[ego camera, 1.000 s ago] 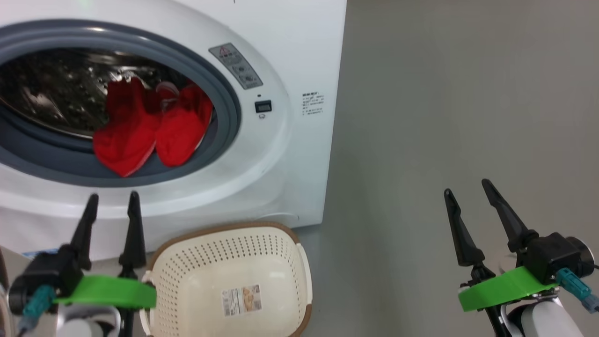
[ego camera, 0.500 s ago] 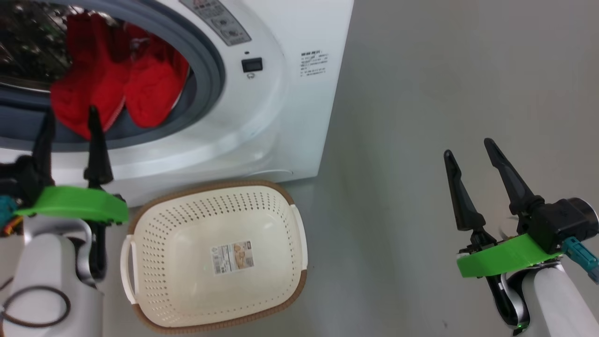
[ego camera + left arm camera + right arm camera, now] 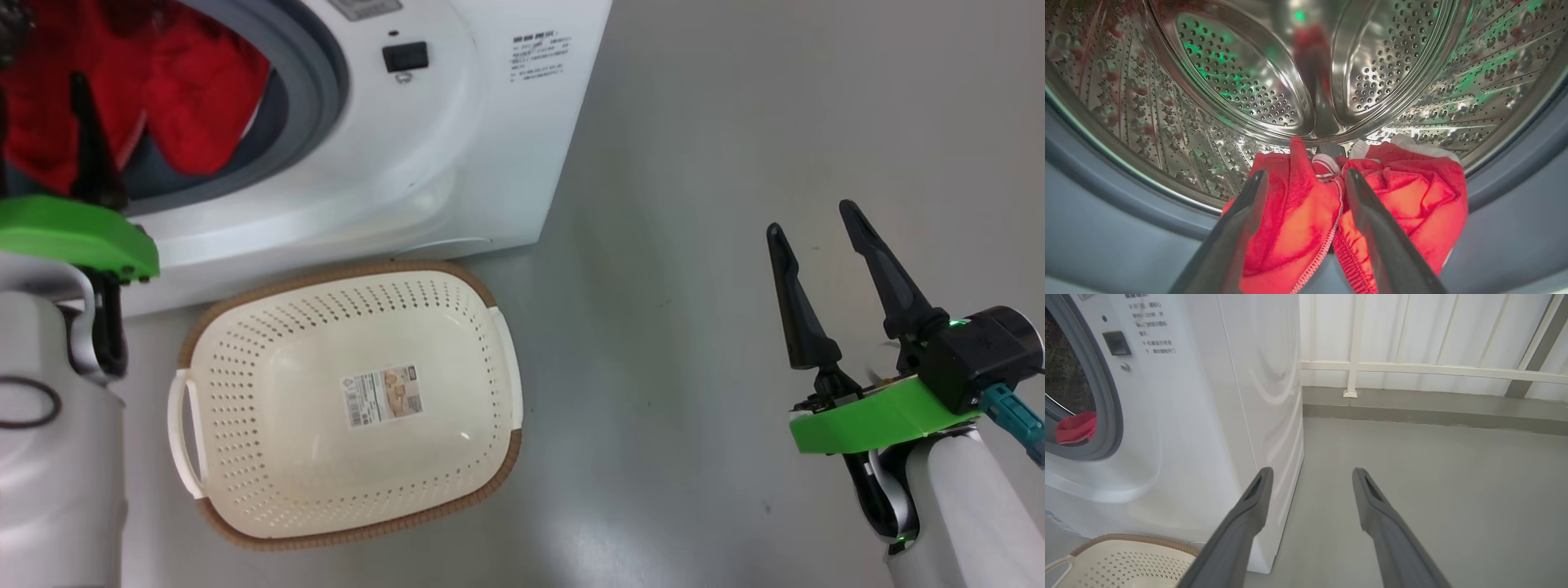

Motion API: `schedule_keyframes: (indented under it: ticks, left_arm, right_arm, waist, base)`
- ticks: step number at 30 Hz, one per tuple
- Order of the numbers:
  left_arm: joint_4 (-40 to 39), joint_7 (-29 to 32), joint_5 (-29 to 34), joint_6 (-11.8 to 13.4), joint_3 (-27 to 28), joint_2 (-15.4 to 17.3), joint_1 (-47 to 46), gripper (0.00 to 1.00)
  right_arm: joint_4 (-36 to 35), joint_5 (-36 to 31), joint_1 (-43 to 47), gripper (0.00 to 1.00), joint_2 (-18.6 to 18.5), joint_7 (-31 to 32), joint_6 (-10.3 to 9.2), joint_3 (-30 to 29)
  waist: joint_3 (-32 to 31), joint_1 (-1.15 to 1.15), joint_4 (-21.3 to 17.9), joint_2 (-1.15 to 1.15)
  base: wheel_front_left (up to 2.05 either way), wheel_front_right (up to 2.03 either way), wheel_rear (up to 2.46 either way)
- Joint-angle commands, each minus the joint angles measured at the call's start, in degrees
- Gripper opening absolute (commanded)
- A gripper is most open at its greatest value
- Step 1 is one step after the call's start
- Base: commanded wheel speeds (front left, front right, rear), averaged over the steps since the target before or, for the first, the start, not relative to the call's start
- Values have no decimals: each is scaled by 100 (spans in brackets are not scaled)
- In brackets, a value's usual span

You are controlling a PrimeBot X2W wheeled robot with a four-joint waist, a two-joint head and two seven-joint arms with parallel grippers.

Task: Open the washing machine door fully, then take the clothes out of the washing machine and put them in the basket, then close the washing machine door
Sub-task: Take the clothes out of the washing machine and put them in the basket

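The left gripper (image 3: 1306,179) is reaching into the mouth of the washing machine (image 3: 457,163), its two fingers spread apart and gripping nothing. The clothes (image 3: 1294,232) are lying at the front lip of the steel drum (image 3: 1241,81), spilling over the grey rubber ring (image 3: 1106,228). The fingertips are hanging just in front of them, framing the left-hand bundle; whether they are touching the fabric I cannot tell. I am counting two red bundles side by side, with white trim showing at the back. One basket (image 3: 269,457) is sitting on the grey floor (image 3: 694,367) right before the machine, with a barcode sticker (image 3: 381,395) on its base. The right gripper (image 3: 808,216) is hovering over the floor well to the right of the basket, its fingers likewise parted and carrying nothing. The left wrist view is looking deep into the drum's perforated wall, while the right wrist view is showing the machine's side panel and a white railing (image 3: 1412,369) behind it.
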Motion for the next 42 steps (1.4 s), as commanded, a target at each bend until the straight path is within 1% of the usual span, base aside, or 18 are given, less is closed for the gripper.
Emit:
schedule_keyframes:
  ticks: [1, 8, 14, 23, 29, 30, 31, 32, 37, 42]
  left_arm:
    - [14, 36, 59, 67, 85, 324, -159, 100]
    - [625, 500, 158, 106, -77, 541, -762, 100]
    - [1070, 1127, 295, 206, -240, 753, -1115, 100]
    - [1450, 1790, 359, 229, -396, 921, -1280, 100]
    - [1579, 2019, 392, 260, -471, 1081, -1293, 100]
    - [1585, 2028, 403, 266, -492, 1096, -1291, 84]
    - [1588, 2032, 409, 271, -510, 1101, -1287, 34]
    - [1574, 2003, 406, 272, -520, 1104, -1284, 0]
    - [1528, 1871, 314, 284, -498, 1082, -1269, 0]
    - [1391, 1494, 116, 179, -404, 1010, -1231, 0]
  right_arm:
    - [-140, -22, -97, 100, 3, -36, 35, 141]
    - [-109, -22, -183, 100, 34, -36, 35, 173]
    - [-86, -2, -242, 100, 69, -36, 35, 221]
    - [-11, 76, -315, 100, 121, -36, 35, 316]
    - [18, 128, -338, 100, 155, -36, 35, 383]
    - [17, 132, -332, 100, 159, -36, 35, 381]
    - [17, 137, -324, 100, 163, -36, 35, 378]
    - [19, 140, -318, 100, 166, -36, 35, 373]
    - [23, 140, -301, 100, 176, -36, 35, 336]
    - [44, 123, -323, 100, 185, -36, 35, 293]
  waist:
    - [175, 0, -66, 0]
    - [404, 0, -128, 0]
    - [530, 0, -185, 0]
    - [593, 0, -267, 0]
    - [612, 0, -367, 0]
    - [615, 0, -377, 0]
    - [619, 0, -382, 0]
    - [622, 0, -385, 0]
    - [637, 0, -364, 0]
    - [661, 0, -306, 0]
  base:
    - [0, 0, 0]
    - [0, 0, 0]
    - [0, 0, 0]
    - [0, 0, 0]
    - [0, 0, 0]
    - [0, 0, 0]
    - [0, 0, 0]
    - [0, 0, 0]
    - [0, 0, 0]
    - [0, 0, 0]
